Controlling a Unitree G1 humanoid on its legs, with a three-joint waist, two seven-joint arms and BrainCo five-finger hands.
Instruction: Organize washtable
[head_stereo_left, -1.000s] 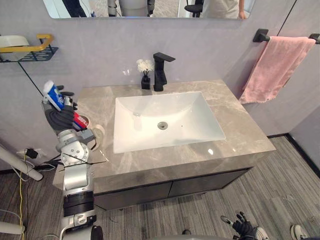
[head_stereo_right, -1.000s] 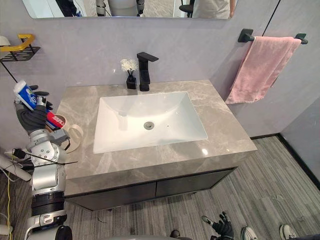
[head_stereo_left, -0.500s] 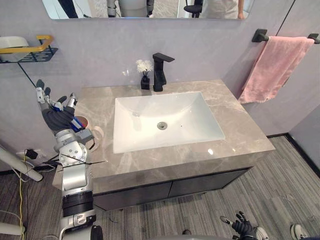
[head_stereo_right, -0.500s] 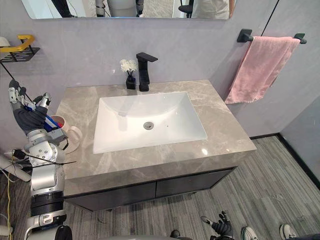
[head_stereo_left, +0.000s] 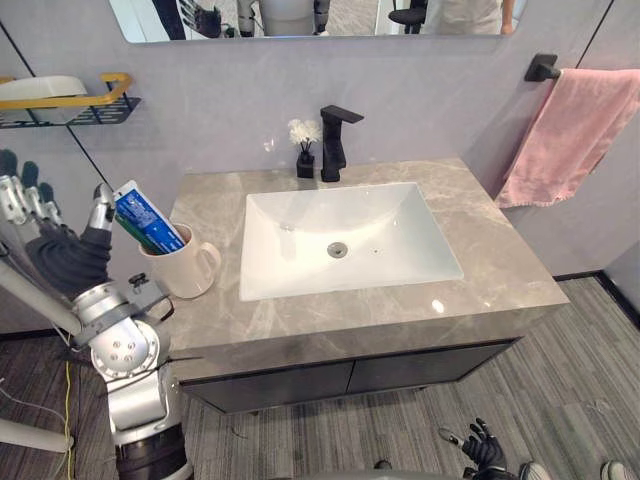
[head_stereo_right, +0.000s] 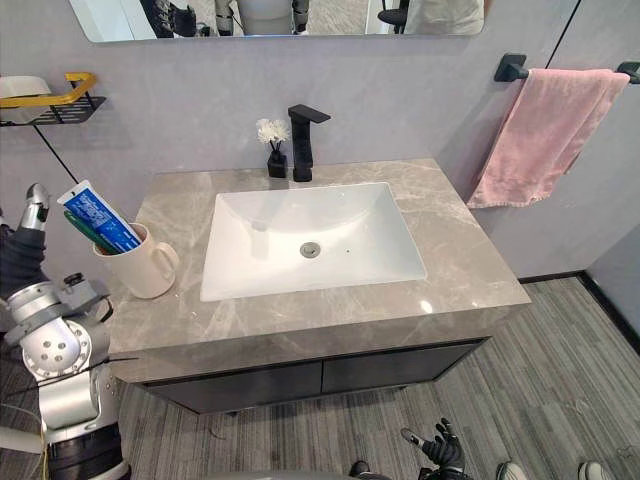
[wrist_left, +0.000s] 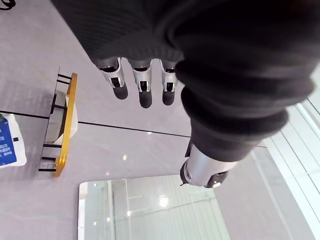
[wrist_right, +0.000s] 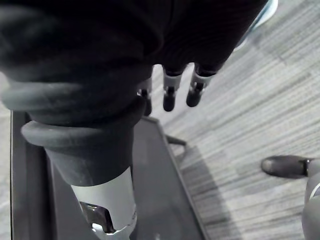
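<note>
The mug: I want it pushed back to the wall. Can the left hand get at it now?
Probably yes: the left hand is open right beside the mug, nothing between them; its handle faces away, toward the sink.

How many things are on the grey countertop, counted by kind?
Mug: 1
Toothpaste tube in the mug: 1
Green item in the mug, perhaps a toothbrush: 1
Flower vase: 1
Black faucet: 1
Total: 5

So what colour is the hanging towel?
The hanging cloth towel is pink, clearest in the right eye view.
</note>
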